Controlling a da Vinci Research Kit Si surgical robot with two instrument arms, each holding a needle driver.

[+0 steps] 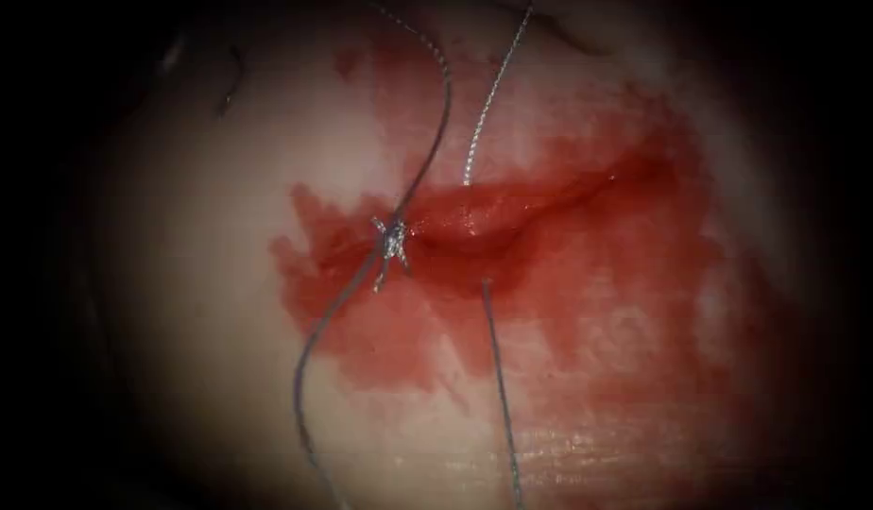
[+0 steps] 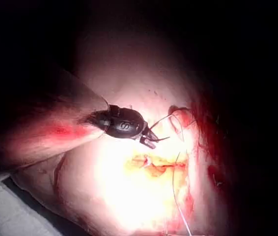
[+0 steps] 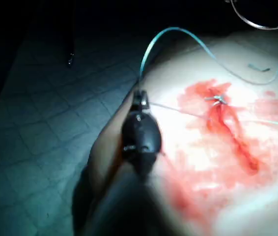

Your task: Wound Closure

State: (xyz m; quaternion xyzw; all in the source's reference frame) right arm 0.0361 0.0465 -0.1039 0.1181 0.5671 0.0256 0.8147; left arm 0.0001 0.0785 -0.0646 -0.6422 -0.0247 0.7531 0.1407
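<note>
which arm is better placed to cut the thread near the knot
Right, probably: only it can cut, and the right tool holds the thread not far from the knot. The left tool also sits by thread.

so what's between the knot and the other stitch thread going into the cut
In the endoscope view, between the knot and the second thread lie only the open cut and red fluid on the tissue; no stitch crosses there.

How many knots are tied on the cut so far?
1. One knot with short cut ends sits at the left end of the cut in the endoscope view, also seen in the right wrist view. Red fluid could be hiding another.
</note>
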